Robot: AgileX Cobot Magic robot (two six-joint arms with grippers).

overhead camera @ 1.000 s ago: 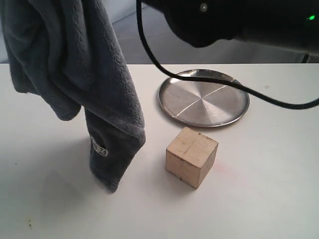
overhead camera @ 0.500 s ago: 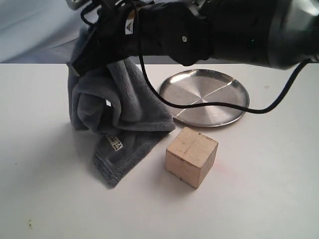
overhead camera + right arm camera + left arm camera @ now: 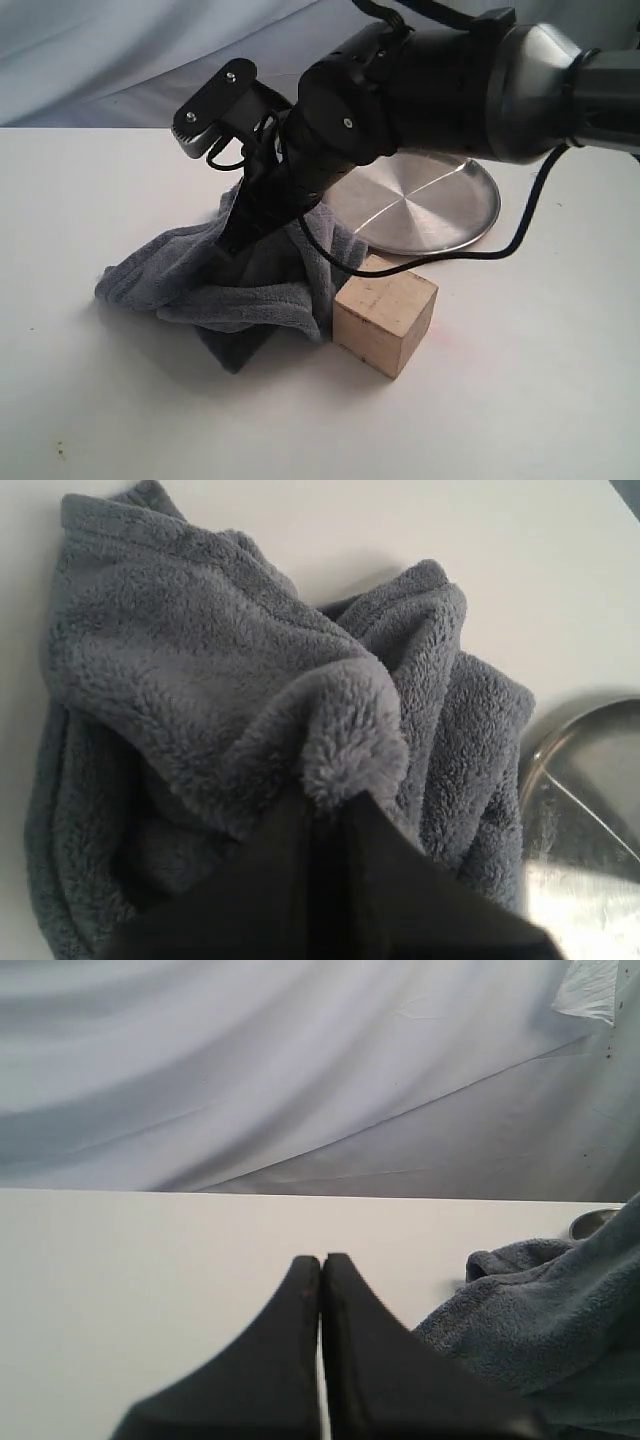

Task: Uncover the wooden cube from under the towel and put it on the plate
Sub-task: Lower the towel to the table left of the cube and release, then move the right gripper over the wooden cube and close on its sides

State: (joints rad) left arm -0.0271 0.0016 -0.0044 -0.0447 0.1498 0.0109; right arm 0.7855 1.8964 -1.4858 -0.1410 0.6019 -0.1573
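Though crumpled, fluffy towel (image 3: pixel 200 290) beside cube (image 3: pixel 385 315).

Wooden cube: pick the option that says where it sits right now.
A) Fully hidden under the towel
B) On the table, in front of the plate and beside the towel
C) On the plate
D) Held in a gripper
B: the cube stands uncovered on the table, with the plate behind it and the bunched towel at its side. The right gripper pinches only the towel.
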